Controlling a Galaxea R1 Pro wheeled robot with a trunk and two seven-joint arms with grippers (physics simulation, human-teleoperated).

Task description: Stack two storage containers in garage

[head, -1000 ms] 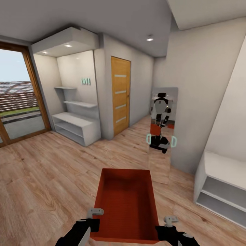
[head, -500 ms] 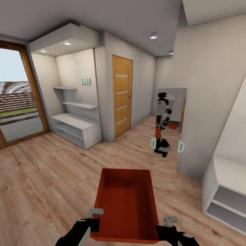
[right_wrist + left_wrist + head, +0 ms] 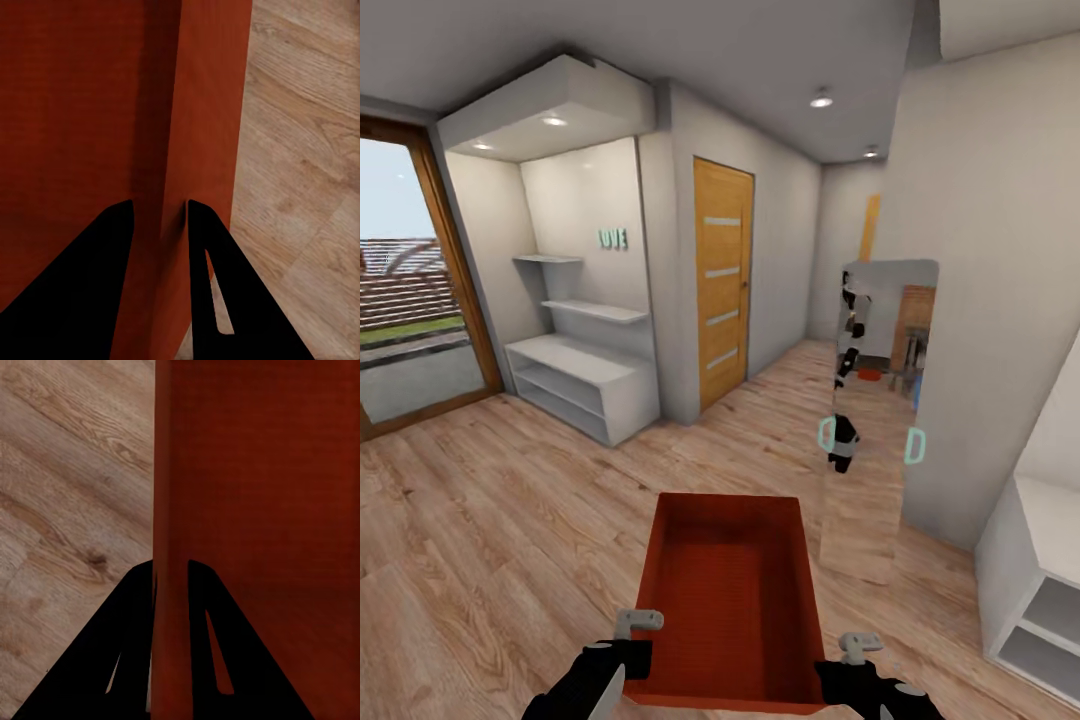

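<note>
so the orange-red storage container (image 3: 732, 600) is held out low in front of the robot over the light wood plank floor (image 3: 490, 520), open side up, nothing inside it. the left gripper (image 3: 622, 655) is clamped on the container's left wall near the close corner, and the left wrist view makes it pretty plain: the thin red wall (image 3: 171, 585) runs straight between the two black fingers (image 3: 120, 652), one inside the box and one outside. same deal on the other side, the right gripper (image 3: 850, 670) is pinched onto the right wall (image 3: 169, 187), fingers (image 3: 86, 285) straddling it with floor planks showing past the outer one. using the container as the reference: ahead of it and a bit to its left there's a wood door with pale horizontal strips (image 3: 722, 285) set in a grey wall, and further left of that an alcove with white shelves and a low white cabinet (image 3: 582, 380), small green letters (image 3: 612, 238) on its back wall. way off to the left is a big glass door with a wooden frame (image 3: 410, 290) looking outside. ahead and to the right of the container a tall mirror (image 3: 875, 420) leans on the wall, and there's a reflection in it that looks like the robot, though it's too small and cut up to be sure. far right of the container is the edge of another white shelf unit (image 3: 1040, 580).
</note>
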